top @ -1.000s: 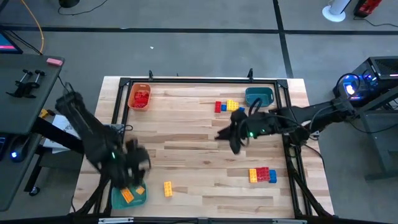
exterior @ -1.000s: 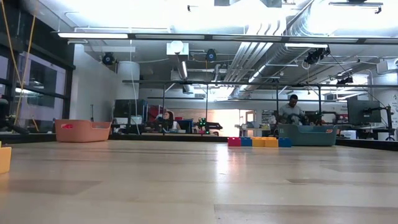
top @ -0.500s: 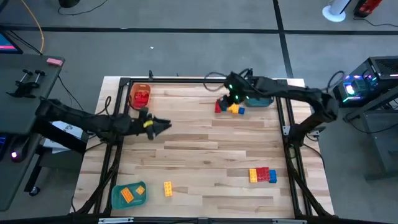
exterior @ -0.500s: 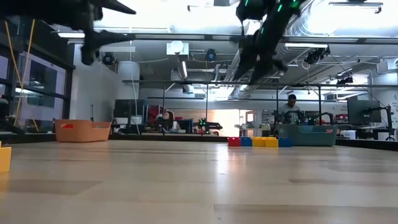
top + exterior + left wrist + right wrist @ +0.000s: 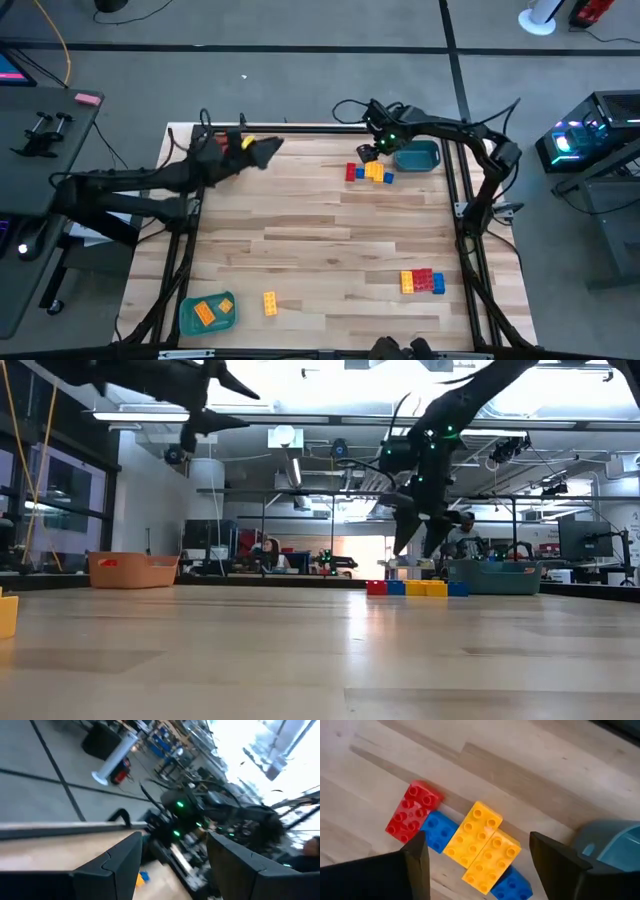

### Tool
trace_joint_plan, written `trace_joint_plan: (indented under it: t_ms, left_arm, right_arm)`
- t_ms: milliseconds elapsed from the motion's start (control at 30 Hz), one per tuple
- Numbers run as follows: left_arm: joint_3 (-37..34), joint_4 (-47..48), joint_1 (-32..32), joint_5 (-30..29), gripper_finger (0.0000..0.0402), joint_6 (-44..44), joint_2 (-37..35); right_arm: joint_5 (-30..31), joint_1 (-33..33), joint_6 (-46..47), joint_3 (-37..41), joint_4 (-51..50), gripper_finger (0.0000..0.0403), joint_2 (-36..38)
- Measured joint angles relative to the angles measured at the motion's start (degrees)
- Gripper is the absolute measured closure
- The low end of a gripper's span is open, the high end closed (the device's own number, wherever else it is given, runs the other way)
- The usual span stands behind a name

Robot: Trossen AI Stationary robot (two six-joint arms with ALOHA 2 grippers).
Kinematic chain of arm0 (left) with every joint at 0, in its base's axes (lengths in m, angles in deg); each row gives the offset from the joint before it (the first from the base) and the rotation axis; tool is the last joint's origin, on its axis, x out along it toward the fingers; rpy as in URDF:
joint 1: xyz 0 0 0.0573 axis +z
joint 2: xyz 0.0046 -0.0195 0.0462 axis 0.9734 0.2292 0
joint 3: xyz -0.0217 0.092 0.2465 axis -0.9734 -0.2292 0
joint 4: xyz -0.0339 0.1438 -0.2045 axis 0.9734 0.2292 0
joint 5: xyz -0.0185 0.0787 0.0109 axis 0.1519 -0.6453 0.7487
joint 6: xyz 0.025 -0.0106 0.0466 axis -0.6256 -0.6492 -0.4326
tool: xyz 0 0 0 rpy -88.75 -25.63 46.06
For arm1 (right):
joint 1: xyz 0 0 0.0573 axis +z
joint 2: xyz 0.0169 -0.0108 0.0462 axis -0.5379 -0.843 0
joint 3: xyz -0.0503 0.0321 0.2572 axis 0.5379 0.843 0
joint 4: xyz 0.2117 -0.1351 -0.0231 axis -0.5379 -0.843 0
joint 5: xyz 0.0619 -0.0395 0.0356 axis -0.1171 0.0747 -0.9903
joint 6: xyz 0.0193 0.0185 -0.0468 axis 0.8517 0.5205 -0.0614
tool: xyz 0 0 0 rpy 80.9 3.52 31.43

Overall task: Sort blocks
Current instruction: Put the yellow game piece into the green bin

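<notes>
A cluster of blocks (image 5: 369,172) lies flat on the table near its far edge: a red one (image 5: 412,812), two yellow ones (image 5: 481,847) side by side and two blue ones (image 5: 437,832). My right gripper (image 5: 477,851) hangs open just above this cluster, pointing steeply down, touching nothing; it also shows in the high view (image 5: 368,153). My left gripper (image 5: 270,148) is held level and open, high above the table's far left corner, with nothing between its fingers (image 5: 125,860).
A teal tray (image 5: 417,155) stands right of the cluster. An orange tray (image 5: 132,570) stands at the far left, under my left arm. A second teal tray (image 5: 207,312) with orange pieces, a yellow block (image 5: 270,303) and another cluster (image 5: 422,282) lie near the front.
My right gripper has swung from the table's middle toward the far edge and come down over the block cluster, tipping to point down. My left gripper has swept from the near-left teal tray toward the far left corner and turned level.
</notes>
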Motion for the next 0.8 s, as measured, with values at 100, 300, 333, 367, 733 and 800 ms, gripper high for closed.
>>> trace_joint_plan:
  t_ms: [100,300,333,367,733,800]
  left_arm:
    - [2.79,0.06,4.23,2.88,0.0195,-3.14,3.02]
    - [7.85,0.11,14.7,18.53,0.0195,-6.83,7.22]
    - [8.58,0.12,16.39,20.41,0.0195,-7.12,7.49]
    - [9.21,0.12,17.86,21.78,0.0195,-7.5,7.63]
    - [11.02,1.26,25.9,31.37,0.0195,-8.02,7.86]
    - [11.02,2.16,25.9,31.52,0.0195,-8.5,7.86]
  right_arm:
    - [1.53,0.12,-1.17,0.0,-0.14,0.0212,0.02]
    - [4.79,0.22,-3.84,0.0,-0.44,0.0361,0.02]
    - [4.88,0.21,-3.9,0.0,-0.42,0.0381,0.02]
    - [5.24,0.22,-3.88,0.0,-0.42,0.0389,-0.14]
    - [7.94,1.14,3.96,0.0,-0.52,0.0402,-5.44]
    - [8.32,1.31,4.32,0.0,-0.79,0.0402,-6.17]
